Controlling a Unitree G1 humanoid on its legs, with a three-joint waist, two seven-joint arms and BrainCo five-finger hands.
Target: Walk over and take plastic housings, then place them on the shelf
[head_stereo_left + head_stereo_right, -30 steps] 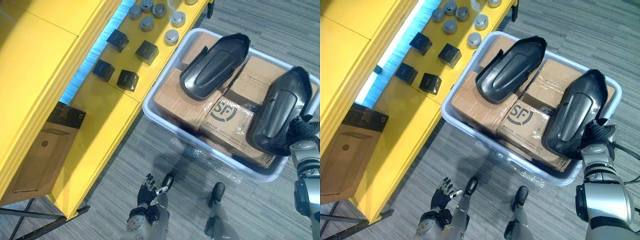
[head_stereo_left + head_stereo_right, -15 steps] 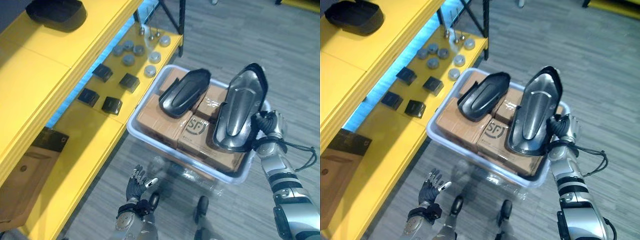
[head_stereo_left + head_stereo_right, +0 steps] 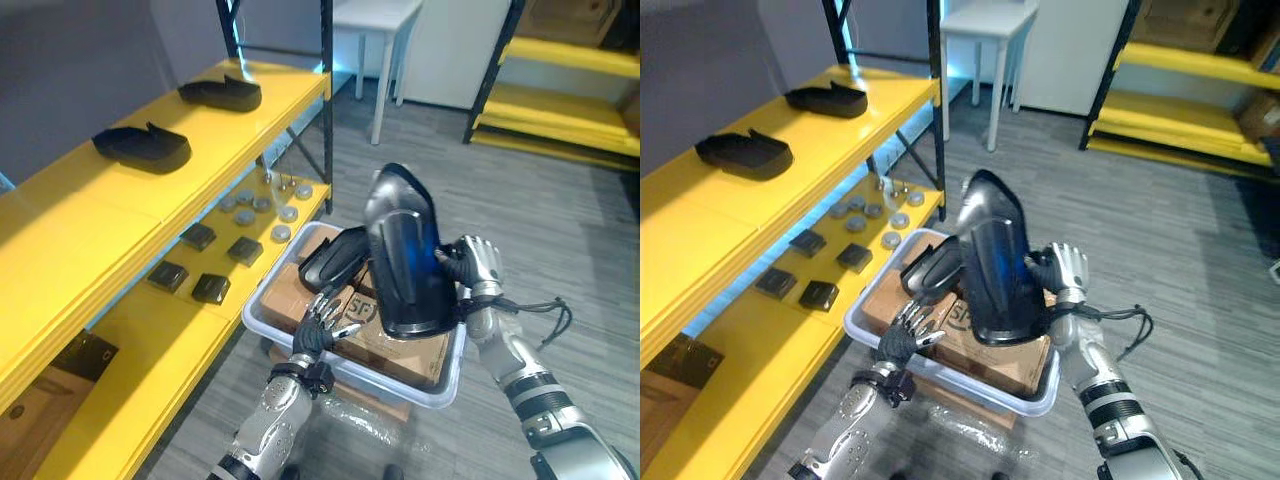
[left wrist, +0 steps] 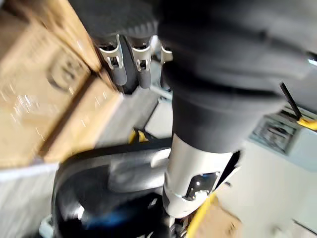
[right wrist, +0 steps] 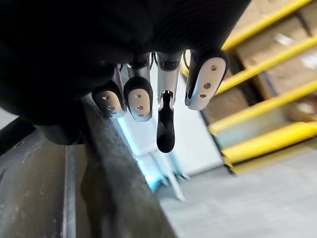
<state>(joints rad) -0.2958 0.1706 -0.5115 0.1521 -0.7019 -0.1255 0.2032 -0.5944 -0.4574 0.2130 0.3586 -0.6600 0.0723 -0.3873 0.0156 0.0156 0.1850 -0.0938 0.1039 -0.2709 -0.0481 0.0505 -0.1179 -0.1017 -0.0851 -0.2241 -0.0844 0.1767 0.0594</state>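
My right hand (image 3: 472, 272) is shut on a black plastic housing (image 3: 405, 255) and holds it upright above the white tote (image 3: 352, 376). In the right wrist view its fingers (image 5: 139, 99) curl over the housing's edge (image 5: 106, 191). A second black housing (image 3: 334, 261) lies on the cardboard boxes (image 3: 385, 348) inside the tote. My left hand (image 3: 318, 326) hovers open at the tote's near rim with its fingers spread, holding nothing. Two more black housings (image 3: 144, 147) (image 3: 222, 93) rest on the upper yellow shelf (image 3: 90, 215) to my left.
The lower yellow shelf board carries small black blocks (image 3: 210, 288) and grey round parts (image 3: 262, 205), close to the tote's left side. A black rack post (image 3: 326, 100) stands behind the tote. A white table (image 3: 385, 20) and another yellow rack (image 3: 560, 105) stand further back.
The camera has tilted up, so the whole picture shifted. My right hand has lifted the housing off the boxes and stood it upright. My left hand has risen to the tote's rim.
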